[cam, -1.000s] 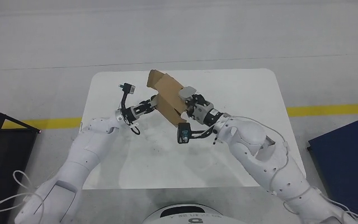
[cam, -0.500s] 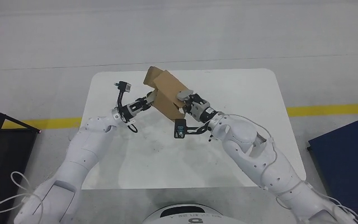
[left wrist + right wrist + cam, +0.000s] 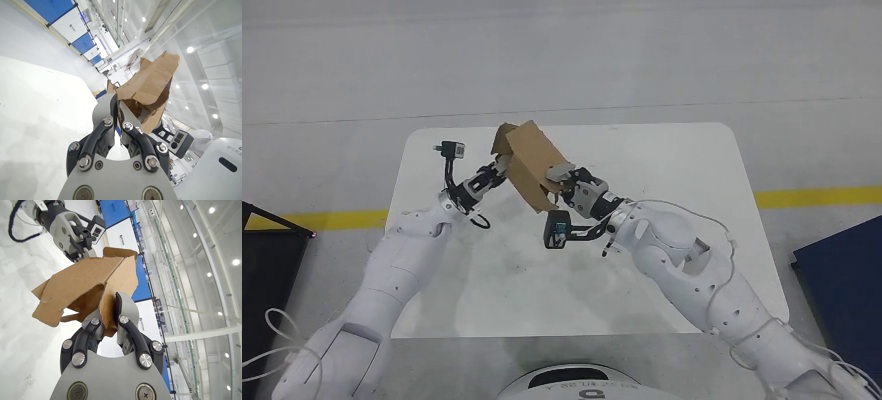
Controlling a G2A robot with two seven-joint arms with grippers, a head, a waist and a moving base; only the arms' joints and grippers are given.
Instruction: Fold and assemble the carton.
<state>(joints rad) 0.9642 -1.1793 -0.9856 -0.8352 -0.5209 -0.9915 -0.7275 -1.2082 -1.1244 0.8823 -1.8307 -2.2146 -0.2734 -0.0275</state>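
A brown cardboard carton (image 3: 530,162), partly opened with loose flaps, hangs in the air above the white table (image 3: 672,170), held between both arms. My left gripper (image 3: 504,170) is shut on one carton wall; the left wrist view shows its fingers (image 3: 118,106) pinching a cardboard edge of the carton (image 3: 151,83). My right gripper (image 3: 557,180) is shut on the opposite wall; in the right wrist view its fingers (image 3: 121,306) clamp a flap of the carton (image 3: 79,279), with the left gripper (image 3: 85,255) on the far side.
The white table top (image 3: 502,290) lies bare below the carton. A yellow floor line (image 3: 817,196) runs past the table. A dark blue object (image 3: 847,280) stands at the right edge, a black one (image 3: 262,260) at the left.
Both arms have carried the carton toward the left and a little toward the table's far edge. The carton has turned in the grip, its flaps now pointing more to the far left.
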